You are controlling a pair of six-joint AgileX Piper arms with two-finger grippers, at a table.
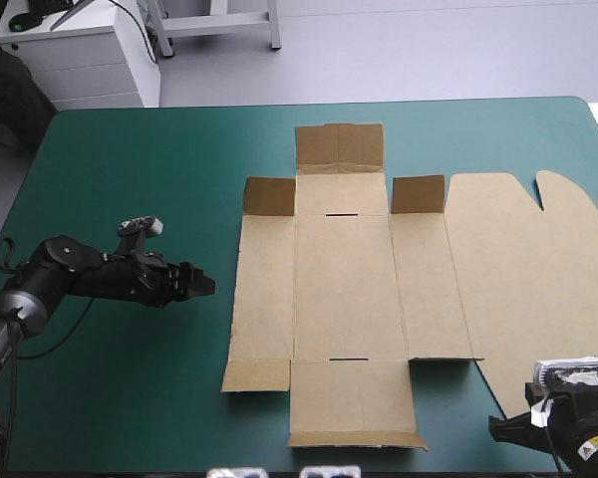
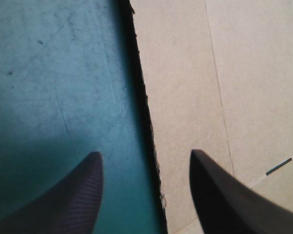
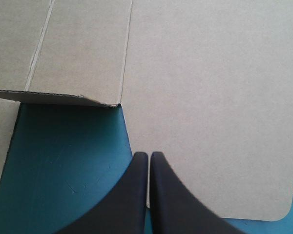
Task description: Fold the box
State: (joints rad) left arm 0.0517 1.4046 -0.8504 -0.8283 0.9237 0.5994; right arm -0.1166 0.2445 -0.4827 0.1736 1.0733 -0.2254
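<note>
Grippers: left (image 2: 145,152) parted, right (image 3: 150,154) seemingly closed.

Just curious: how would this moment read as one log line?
box mostly flat | left gripper open, by its left edge | right gripper shut, by its near edge

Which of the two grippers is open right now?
The left gripper: its black fingers stand well apart, by the left edge of the box. The right gripper, by the box's near right corner, has its fingers pressed together.
</note>
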